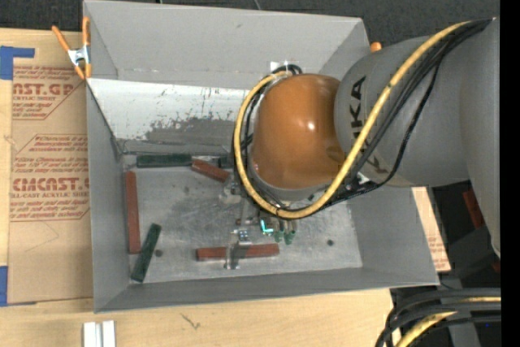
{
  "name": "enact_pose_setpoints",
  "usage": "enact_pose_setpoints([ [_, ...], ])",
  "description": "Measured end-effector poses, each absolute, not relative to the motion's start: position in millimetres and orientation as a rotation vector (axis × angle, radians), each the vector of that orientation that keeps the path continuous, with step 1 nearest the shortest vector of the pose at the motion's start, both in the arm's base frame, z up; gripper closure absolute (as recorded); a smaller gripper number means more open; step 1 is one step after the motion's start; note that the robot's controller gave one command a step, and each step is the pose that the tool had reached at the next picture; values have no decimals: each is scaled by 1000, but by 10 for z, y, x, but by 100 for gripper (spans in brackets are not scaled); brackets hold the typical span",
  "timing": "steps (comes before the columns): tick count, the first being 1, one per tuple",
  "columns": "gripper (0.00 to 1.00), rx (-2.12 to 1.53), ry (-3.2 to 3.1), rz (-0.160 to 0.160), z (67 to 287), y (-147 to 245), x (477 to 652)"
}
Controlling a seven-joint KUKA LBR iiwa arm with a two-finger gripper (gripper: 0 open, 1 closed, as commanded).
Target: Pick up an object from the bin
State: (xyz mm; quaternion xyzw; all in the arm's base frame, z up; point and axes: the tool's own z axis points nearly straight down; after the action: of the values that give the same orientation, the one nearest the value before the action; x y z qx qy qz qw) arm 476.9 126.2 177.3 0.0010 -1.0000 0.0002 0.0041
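Note:
My gripper (241, 238) hangs low in the bin's front middle, under the arm's orange dome. Directly beneath it lies a red-brown flat stick (258, 251), running left to right along the bin floor near the front wall; the gripper's lower end crosses over the stick's middle. A second red-brown stick (210, 169) lies at the back, just left of the dome, partly hidden by it.
A dark green stick (163, 161) lies along the back wall. A long red-brown stick (131, 211) rests against the left wall, and a dark green stick (146, 252) lies tilted in the front left corner. The arm covers the bin's right side.

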Motion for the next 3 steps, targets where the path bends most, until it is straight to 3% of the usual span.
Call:
enact_pose_setpoints([
  [1, 0, 1, -3141, -1, 1810, 1256, 4789],
  [2, 100, 55, -3140, -2, 741, 818, 4866],
  [3, 100, 55, -3140, -2, 741, 818, 4866],
])
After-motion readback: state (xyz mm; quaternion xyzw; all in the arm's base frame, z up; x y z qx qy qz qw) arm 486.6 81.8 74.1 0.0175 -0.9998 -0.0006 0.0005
